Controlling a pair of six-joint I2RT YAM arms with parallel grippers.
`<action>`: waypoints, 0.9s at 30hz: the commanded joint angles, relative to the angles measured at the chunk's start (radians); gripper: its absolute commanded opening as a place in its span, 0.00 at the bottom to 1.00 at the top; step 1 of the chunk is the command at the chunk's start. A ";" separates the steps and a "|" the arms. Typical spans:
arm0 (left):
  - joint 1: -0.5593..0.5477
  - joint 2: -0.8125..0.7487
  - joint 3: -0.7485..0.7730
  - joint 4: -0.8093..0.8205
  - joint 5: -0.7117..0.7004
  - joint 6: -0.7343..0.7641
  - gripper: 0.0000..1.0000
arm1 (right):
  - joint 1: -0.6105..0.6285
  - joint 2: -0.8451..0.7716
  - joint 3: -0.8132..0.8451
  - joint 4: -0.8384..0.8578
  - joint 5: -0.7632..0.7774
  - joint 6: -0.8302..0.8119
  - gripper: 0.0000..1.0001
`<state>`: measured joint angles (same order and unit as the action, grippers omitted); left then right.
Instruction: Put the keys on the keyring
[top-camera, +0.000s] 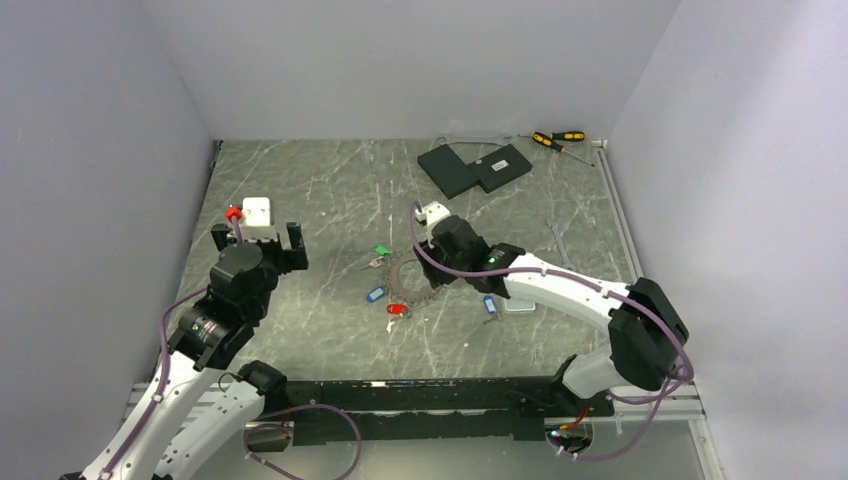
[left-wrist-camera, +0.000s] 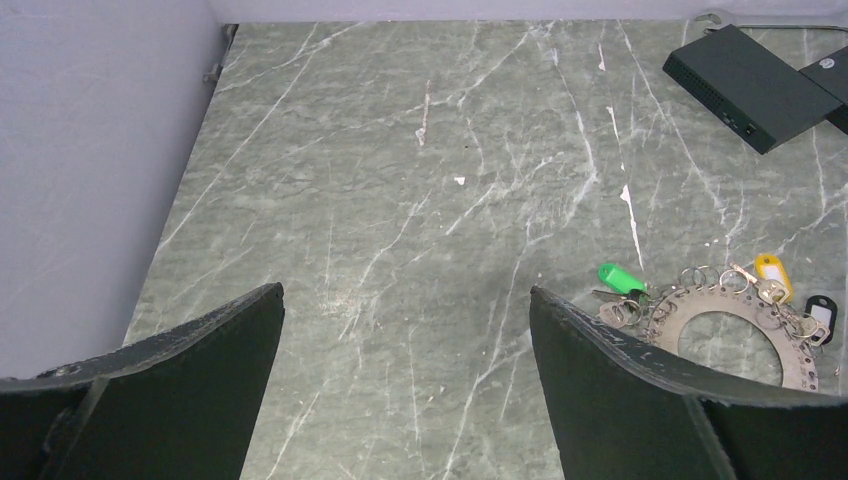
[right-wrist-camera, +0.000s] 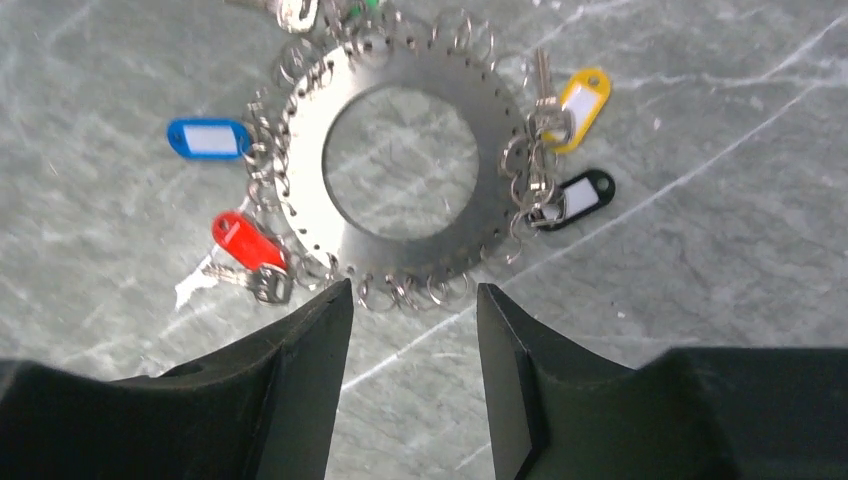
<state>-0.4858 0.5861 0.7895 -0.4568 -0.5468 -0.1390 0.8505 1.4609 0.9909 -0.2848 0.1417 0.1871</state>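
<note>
The right claw (right-wrist-camera: 415, 300) hangs over the counter (right-wrist-camera: 720, 330), its jaws parted by a moderate gap with nothing between them. Just past its tips the keyring (right-wrist-camera: 305, 170) lies flat. At its rim a red tag (right-wrist-camera: 247, 240) and a blue tag (right-wrist-camera: 208, 138) sit to the left, a black tag (right-wrist-camera: 580, 195) and a yellow tag (right-wrist-camera: 583, 97) to the right. The left claw (left-wrist-camera: 405, 300) is spread wide and empty. The keyring lies ahead beside its right finger, a green tag (left-wrist-camera: 622, 277) next to it, and a black box (left-wrist-camera: 745, 75) far beyond.
</note>
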 joint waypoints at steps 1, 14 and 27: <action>0.006 -0.006 0.016 0.012 0.003 0.004 0.97 | -0.003 -0.072 -0.085 0.066 -0.037 -0.042 0.52; 0.010 0.014 0.014 0.020 0.012 0.008 0.97 | 0.000 -0.102 -0.187 0.103 -0.253 -0.085 0.46; 0.030 0.034 0.017 0.021 0.025 0.007 0.97 | 0.099 -0.011 -0.230 0.255 -0.207 -0.169 0.40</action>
<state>-0.4652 0.6178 0.7895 -0.4568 -0.5350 -0.1390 0.9310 1.4189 0.7937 -0.1589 -0.1104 0.0437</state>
